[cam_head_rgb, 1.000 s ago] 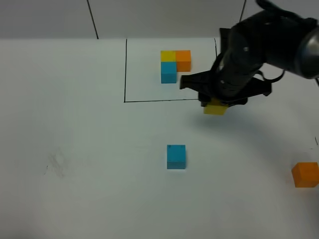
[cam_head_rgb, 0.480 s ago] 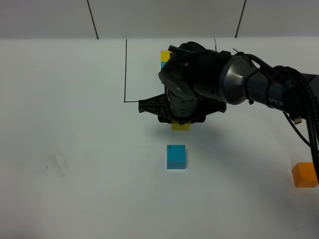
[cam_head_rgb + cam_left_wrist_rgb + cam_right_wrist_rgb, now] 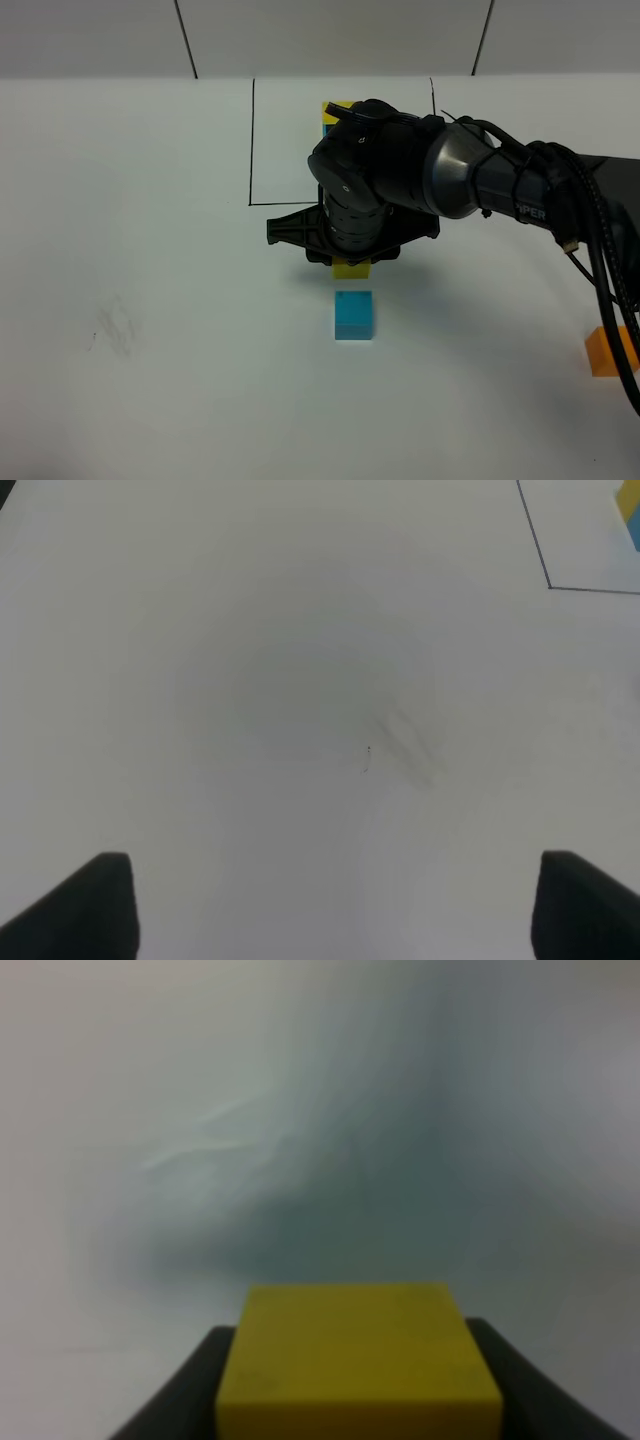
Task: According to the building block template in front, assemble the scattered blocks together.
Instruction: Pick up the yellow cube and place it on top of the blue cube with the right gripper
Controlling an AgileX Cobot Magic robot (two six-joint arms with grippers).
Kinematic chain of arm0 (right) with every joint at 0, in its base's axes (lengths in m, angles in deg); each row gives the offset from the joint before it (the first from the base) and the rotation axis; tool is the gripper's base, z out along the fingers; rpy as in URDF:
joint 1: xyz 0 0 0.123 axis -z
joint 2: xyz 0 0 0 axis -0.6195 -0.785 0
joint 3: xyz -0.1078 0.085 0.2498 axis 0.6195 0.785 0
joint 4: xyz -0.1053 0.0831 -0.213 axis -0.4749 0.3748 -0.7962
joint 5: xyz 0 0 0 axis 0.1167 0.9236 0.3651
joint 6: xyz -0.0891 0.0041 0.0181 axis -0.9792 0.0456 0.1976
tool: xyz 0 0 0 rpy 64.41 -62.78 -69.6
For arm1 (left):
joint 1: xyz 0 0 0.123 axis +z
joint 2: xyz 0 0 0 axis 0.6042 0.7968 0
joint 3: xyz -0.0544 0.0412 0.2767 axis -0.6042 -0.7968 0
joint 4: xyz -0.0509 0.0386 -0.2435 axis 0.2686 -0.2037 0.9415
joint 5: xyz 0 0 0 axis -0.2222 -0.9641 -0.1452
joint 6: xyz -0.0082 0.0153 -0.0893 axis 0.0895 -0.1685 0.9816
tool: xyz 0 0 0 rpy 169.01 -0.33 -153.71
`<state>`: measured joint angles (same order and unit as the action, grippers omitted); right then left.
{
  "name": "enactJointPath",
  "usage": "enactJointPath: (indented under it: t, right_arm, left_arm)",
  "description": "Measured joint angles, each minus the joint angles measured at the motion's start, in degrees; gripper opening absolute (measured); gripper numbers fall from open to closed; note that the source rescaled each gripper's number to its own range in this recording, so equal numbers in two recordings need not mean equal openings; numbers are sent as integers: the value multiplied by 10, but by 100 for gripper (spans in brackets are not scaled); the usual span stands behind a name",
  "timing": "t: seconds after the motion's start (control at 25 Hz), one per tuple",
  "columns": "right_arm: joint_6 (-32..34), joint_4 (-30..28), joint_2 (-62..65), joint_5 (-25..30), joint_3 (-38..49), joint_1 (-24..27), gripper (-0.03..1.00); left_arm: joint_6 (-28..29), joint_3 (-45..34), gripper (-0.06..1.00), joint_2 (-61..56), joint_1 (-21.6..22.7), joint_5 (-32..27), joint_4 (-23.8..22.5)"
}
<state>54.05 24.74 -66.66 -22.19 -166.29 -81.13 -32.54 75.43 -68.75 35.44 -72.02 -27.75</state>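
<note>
Yellow block (image 3: 352,268) sits clamped between the dark fingers (image 3: 175,1405) of the right gripper (image 3: 350,256). Its black arm (image 3: 470,185) reaches from the right across the middle of the white tabletop (image 3: 150,250). The cube is just on the far side of the sky-blue block (image 3: 353,315), close to it, with a strip of tabletop showing between them. Whether it touches the tabletop cannot be told.

The orange block (image 3: 597,355) lies well apart at the right edge, partly behind a black cable (image 3: 598,275).

The building block template (image 3: 335,106) stands farther back, inside the thin black drawn rectangle (image 3: 251,140). The arm hides most of it, and only its yellow cube and a sliver of blue show.

The left gripper (image 3: 330,900) hovers over bare tabletop on the left side. Its fingers (image 3: 100,905) are spread wide and hold nothing. A faint grey smudge (image 3: 405,745) marks the surface below it, and a corner of the rectangle shows at the edge of the left wrist view.
</note>
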Motion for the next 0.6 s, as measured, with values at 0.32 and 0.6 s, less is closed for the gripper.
enactJointPath:
  t: [0.32,0.6]
  right_arm:
    - [5,-9,-21,4,0,-3,25]
    - [15,-9,-39,5,0,-3,25]
  left_arm:
    - [0,0,68,0,0,0,0]
    - [0,0,68,0,0,0,0]
